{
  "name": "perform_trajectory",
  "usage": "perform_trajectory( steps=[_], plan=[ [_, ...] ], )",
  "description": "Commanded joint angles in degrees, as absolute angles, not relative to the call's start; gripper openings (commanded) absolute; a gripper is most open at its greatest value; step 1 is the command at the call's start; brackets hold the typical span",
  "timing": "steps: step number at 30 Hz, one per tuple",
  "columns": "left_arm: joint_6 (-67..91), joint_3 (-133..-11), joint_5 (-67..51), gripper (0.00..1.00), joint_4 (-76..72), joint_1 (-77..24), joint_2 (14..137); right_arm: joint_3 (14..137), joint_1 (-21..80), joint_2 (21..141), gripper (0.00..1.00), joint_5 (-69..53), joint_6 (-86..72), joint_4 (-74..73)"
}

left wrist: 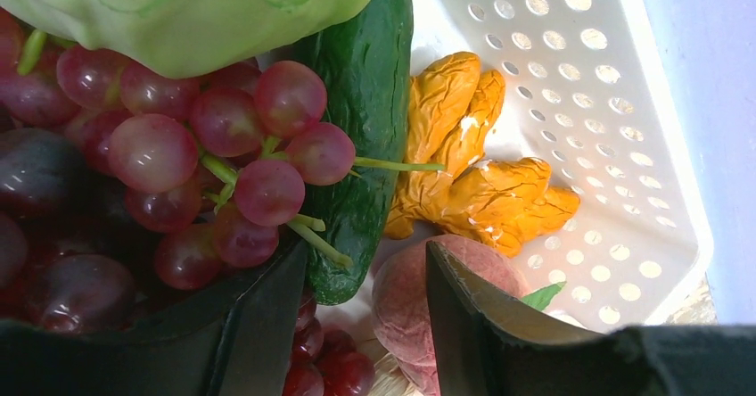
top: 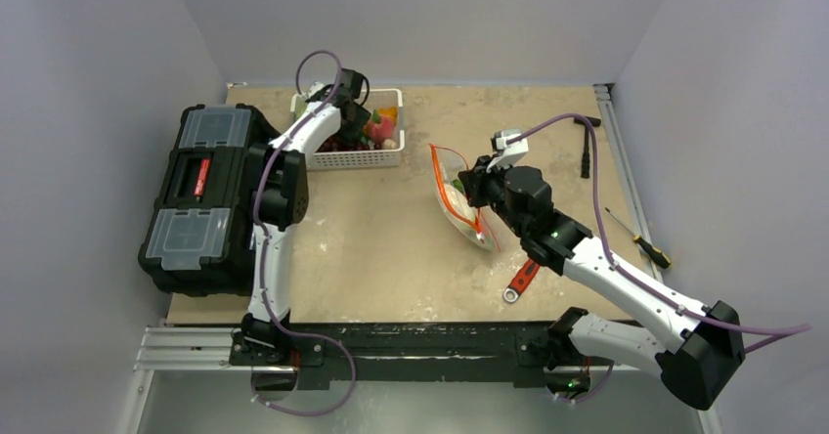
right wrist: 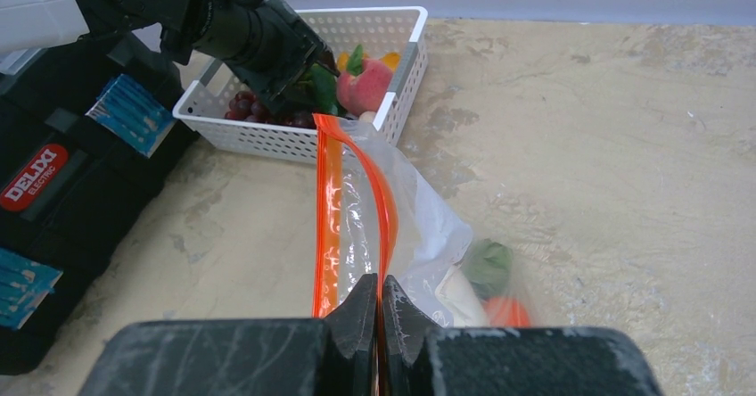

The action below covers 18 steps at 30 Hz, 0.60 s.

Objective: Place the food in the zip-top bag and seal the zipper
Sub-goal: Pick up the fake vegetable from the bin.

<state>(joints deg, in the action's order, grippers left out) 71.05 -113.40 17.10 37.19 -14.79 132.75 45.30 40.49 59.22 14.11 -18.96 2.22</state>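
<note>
The white basket (top: 352,158) at the back holds the food: red grapes (left wrist: 178,146), a pink peach (left wrist: 401,302), a dark green piece (left wrist: 365,102), an orange piece (left wrist: 472,173) and a pale leafy piece (left wrist: 196,12). My left gripper (left wrist: 365,262) reaches down into the basket (left wrist: 615,146), open. Its right finger (left wrist: 472,325) lies against the peach and its left finger rests by the grapes. The clear zip-top bag (top: 459,195) is held up mid-table. My right gripper (right wrist: 379,280) is shut on one lip of the orange zipper (right wrist: 328,218), whose mouth gapes. A white radish (right wrist: 459,293), a carrot (right wrist: 508,311) and a green leaf (right wrist: 488,262) lie inside.
A black toolbox (top: 200,195) fills the left side of the table beside the basket. A red-handled wrench (top: 523,280) lies under my right arm. A screwdriver (top: 640,240) rests near the right edge, and a black hammer (top: 585,155) lies behind it.
</note>
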Motion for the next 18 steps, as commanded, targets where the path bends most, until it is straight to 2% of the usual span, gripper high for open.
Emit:
perform_trajectory(
  steps=[1, 5, 10, 14, 18],
  plan=[
    [74.6, -115.0, 20.2, 0.52, 42.2, -14.7, 135.4, 45.0, 40.9, 59.1, 0.0, 15.7, -18.0, 5.3],
    [75.9, -115.7, 23.6, 0.52, 47.3, -15.4, 134.7, 45.1, 40.8, 59.4, 0.0, 15.9, -18.0, 5.3],
    [75.3, -113.1, 19.6, 0.51, 50.7, -15.9, 133.4, 45.2, 41.1, 59.4, 0.0, 16.2, -18.0, 5.2],
    [72.8, -103.0, 18.5, 0.53, 42.5, -16.8, 126.8, 45.2, 41.6, 59.2, 0.0, 16.3, -17.9, 5.3],
    [68.4, -104.1, 21.6, 0.52, 43.1, -17.9, 126.1, 45.2, 41.7, 58.8, 0.0, 16.6, -17.8, 5.1]
  ],
)
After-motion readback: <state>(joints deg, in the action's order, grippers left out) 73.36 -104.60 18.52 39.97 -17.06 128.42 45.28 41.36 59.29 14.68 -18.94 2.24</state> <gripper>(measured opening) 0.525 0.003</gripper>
